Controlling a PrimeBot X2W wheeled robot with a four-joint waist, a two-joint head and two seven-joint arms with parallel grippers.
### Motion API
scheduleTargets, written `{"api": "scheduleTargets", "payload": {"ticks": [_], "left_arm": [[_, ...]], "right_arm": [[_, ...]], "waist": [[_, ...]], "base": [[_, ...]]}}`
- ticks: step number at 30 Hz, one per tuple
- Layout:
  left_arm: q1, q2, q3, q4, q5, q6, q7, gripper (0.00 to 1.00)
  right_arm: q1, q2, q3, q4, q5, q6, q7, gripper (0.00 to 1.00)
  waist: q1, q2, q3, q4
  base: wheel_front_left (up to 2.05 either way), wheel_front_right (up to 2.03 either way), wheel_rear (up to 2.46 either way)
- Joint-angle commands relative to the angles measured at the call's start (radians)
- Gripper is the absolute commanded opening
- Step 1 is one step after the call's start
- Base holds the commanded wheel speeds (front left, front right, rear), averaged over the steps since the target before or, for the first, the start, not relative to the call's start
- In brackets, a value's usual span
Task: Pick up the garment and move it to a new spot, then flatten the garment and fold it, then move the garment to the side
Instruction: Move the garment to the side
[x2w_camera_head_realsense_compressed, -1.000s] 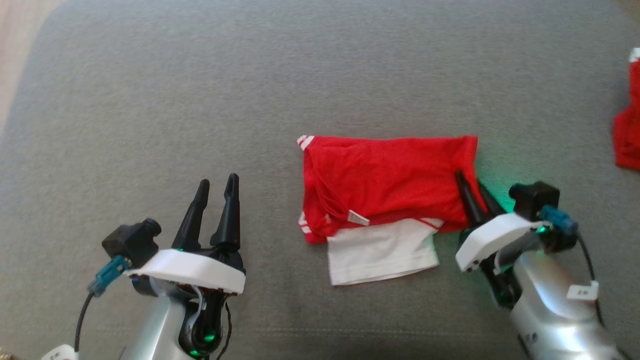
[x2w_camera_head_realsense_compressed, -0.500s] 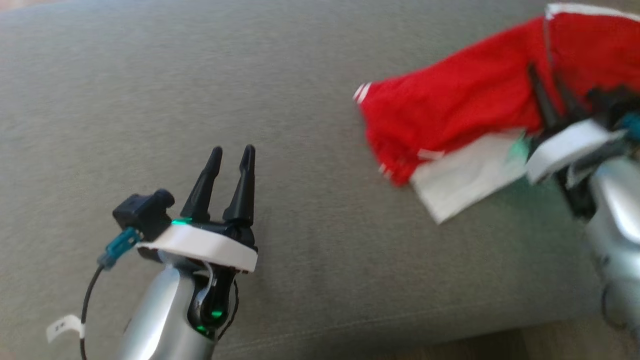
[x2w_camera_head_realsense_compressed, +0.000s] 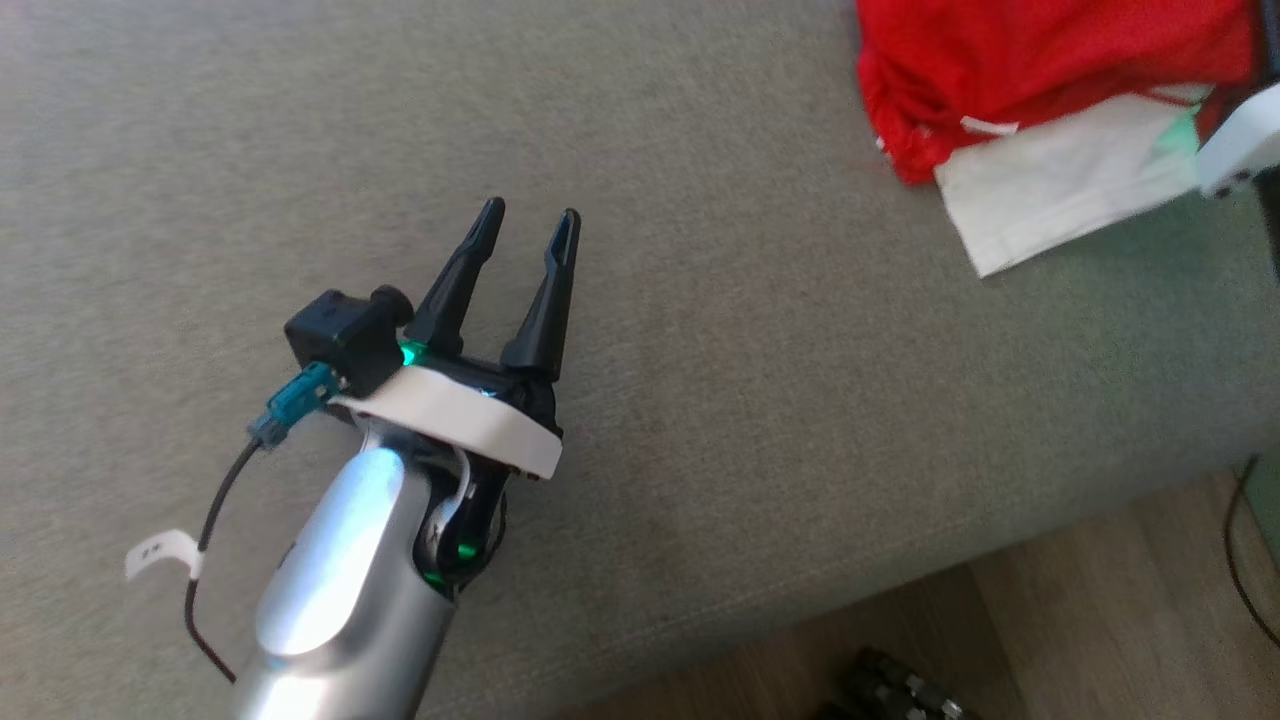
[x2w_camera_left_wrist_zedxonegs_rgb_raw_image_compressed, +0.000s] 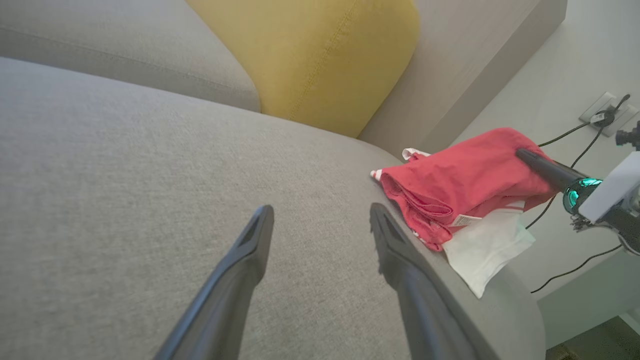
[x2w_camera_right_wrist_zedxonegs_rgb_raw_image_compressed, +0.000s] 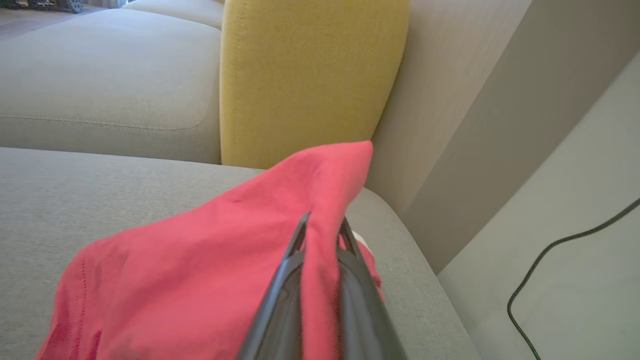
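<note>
Hovering over the grey seat (x2w_camera_head_realsense_compressed: 760, 330), left gripper (x2w_camera_head_realsense_compressed: 531, 212) at head view's lower left: jaws apart, nothing between them, fingers (x2w_camera_head_realsense_compressed: 552, 290) pointing up and a little right, green light at the wrist. Left wrist view: both spread wide above the seat fabric; contact with it cannot be told. Behind the seat, a yellow cushion (x2w_camera_left_wrist_zedxonegs_rgb_raw_image_compressed: 310, 60) upright, grey panel (x2w_camera_left_wrist_zedxonegs_rgb_raw_image_compressed: 465, 55) just to its right. Garment (x2w_camera_head_realsense_compressed: 1040, 70) further right, at head view's upper right corner, near the seat's front edge: red, folded into a bundle, a white panel (x2w_camera_head_realsense_compressed: 1060, 190) sticking out from under it toward that edge, small label (x2w_camera_head_realsense_compressed: 990, 127) at the red hem. Left part of the bundle lies on the seat; right end is raised. Right gripper (x2w_camera_right_wrist_zedxonegs_rgb_raw_image_compressed: 325, 220) has that raised end: jaws clamped on a ridge of red cloth, which drapes down both sides of the fingers in right wrist view. Its white housing sits at head view's right edge, green glow on the cloth beside it. Wood floor (x2w_camera_head_realsense_compressed: 1100, 620) below the seat's front edge. Far right in the wrist views: pale wall (x2w_camera_left_wrist_zedxonegs_rgb_raw_image_compressed: 560, 90), socket (x2w_camera_left_wrist_zedxonegs_rgb_raw_image_compressed: 605, 112), dark cables (x2w_camera_right_wrist_zedxonegs_rgb_raw_image_compressed: 550, 245).
</note>
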Motion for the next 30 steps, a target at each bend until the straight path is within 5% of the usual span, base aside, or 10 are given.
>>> {"api": "scheduleTargets", "payload": {"ticks": [1, 9, 12, 20, 30], "left_arm": [[-0.032, 0.006, 0.017, -0.019, 0.015, -0.004, -0.012, 1.0], [-0.052, 0.006, 0.03, 0.001, 0.048, -0.011, -0.012, 1.0], [-0.051, 0.006, 0.033, 0.006, 0.046, -0.013, -0.012, 1.0], [-0.039, 0.006, 0.039, 0.011, 0.016, -0.019, -0.012, 1.0], [0.037, 0.006, 0.046, -0.041, -0.049, -0.002, -0.012, 1.0]], "right_arm": [[-0.042, -0.021, -0.011, -0.003, -0.012, -0.001, -0.02, 0.0], [-0.103, 0.029, -0.041, 0.064, -0.053, -0.001, -0.073, 0.02], [-0.105, 0.043, -0.054, 0.079, -0.062, -0.001, -0.082, 1.0], [-0.1, 0.044, -0.054, 0.102, -0.072, -0.001, -0.091, 1.0], [-0.018, 0.056, -0.024, 0.004, -0.073, -0.001, -0.094, 1.0]], "waist": [[-0.0002, 0.0, 0.04, -0.034], [-0.0002, 0.0, 0.077, -0.055], [-0.0002, 0.0, 0.075, -0.053], [-0.0002, 0.0, 0.015, -0.024], [-0.0002, 0.0, -0.153, 0.093]], "base": [[0.0, 0.0, 0.0], [0.0, 0.0, 0.0], [0.0, 0.0, 0.0], [0.0, 0.0, 0.0], [0.0, 0.0, 0.0]]}}
